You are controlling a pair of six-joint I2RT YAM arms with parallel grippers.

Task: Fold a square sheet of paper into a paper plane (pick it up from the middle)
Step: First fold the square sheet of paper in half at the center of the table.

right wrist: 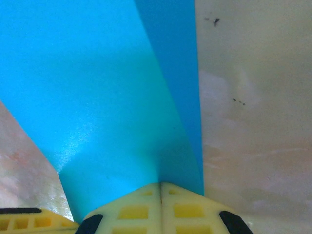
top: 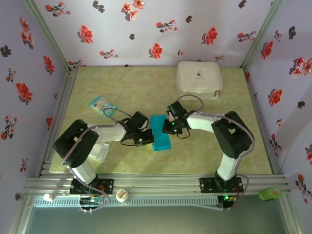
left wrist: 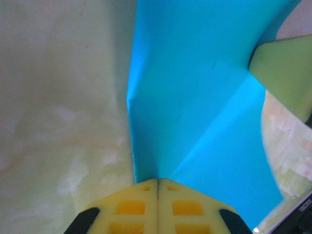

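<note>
Paper (top: 160, 133), a part-folded strip, lies mid-counter (top: 234, 151), a bit toward the near edge. L fingers (left wrist: 131, 208) together, tips on its left edge. R fingers (right wrist: 139, 210) together, tips on its right edge. Can't tell if either pinches a layer. Risks: uneven pressure w/ sideways drag could skew the crease, slide or tear the thin sheet. Arms are close, so fingers may collide.

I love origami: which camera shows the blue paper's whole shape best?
The top external view: nearly the whole outline of the blue paper is visible there. Both wrist views give cropped close-ups of its creases.
</note>
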